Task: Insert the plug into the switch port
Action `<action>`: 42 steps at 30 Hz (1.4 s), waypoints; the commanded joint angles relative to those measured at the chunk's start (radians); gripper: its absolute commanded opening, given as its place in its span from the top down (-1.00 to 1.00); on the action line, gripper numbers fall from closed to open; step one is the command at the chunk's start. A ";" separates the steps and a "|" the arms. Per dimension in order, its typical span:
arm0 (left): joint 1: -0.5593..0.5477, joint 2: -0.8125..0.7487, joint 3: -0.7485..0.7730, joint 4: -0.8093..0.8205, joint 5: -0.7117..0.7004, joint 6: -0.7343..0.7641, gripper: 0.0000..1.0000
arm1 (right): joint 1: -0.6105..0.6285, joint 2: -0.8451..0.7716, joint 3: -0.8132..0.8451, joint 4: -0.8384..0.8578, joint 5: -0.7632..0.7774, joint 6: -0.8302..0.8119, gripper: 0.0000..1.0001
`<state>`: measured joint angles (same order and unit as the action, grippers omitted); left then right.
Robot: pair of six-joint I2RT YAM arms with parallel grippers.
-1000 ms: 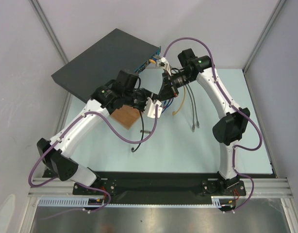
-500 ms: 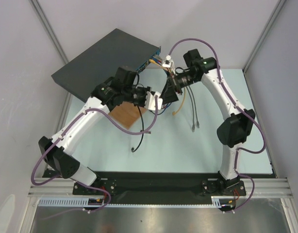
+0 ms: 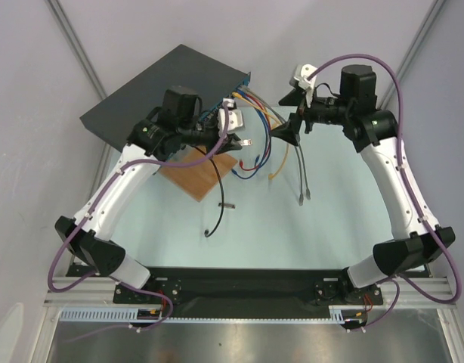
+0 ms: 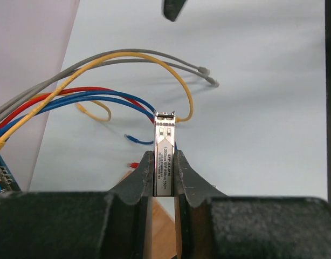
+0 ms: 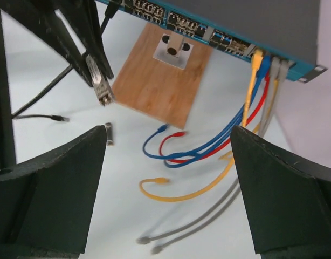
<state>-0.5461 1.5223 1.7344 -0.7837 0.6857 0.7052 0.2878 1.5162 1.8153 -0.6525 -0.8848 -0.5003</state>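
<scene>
The plug [image 4: 164,144] is a small silver module with a printed label, and my left gripper [image 4: 164,157] is shut on its rear half. Its tip sticks out ahead over the table. In the top view my left gripper [image 3: 236,139] holds the plug [image 3: 246,142] just in front of the switch [image 3: 156,91], a flat dark box. The switch's blue port face [image 5: 208,33] shows in the right wrist view, with the plug [image 5: 100,86] hanging before it. My right gripper [image 5: 168,135] is open and empty, off to the right [image 3: 288,115].
Blue, red, yellow and grey cables [image 3: 258,147] run from the switch's right-hand ports and loop over the table. A wooden board [image 5: 160,86] carrying a metal fitting [image 5: 173,49] lies below the port face. A black cable [image 3: 217,212] and a small metal piece [image 5: 108,135] lie nearby.
My right gripper has opened and swung back to the right, away from the left gripper. The left gripper has shut on the plug and carried it up towards the switch's front.
</scene>
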 commanded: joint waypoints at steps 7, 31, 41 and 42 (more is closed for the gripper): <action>0.021 0.042 0.116 -0.046 0.112 -0.173 0.99 | 0.188 -0.068 -0.074 -0.165 0.125 -0.471 -0.50; 0.002 0.058 0.122 -0.042 0.123 -0.102 0.98 | 0.205 0.012 -0.042 -0.085 0.032 -0.394 -0.01; 0.000 0.073 0.131 -0.045 0.133 -0.090 0.98 | 0.206 0.038 -0.021 -0.101 0.009 -0.414 0.32; -0.002 0.075 0.131 -0.045 0.132 -0.090 0.97 | 0.206 0.038 -0.014 -0.101 0.006 -0.414 0.44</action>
<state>-0.5407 1.5921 1.8217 -0.8474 0.7708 0.5873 0.4896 1.5425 1.7493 -0.7662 -0.8478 -0.8917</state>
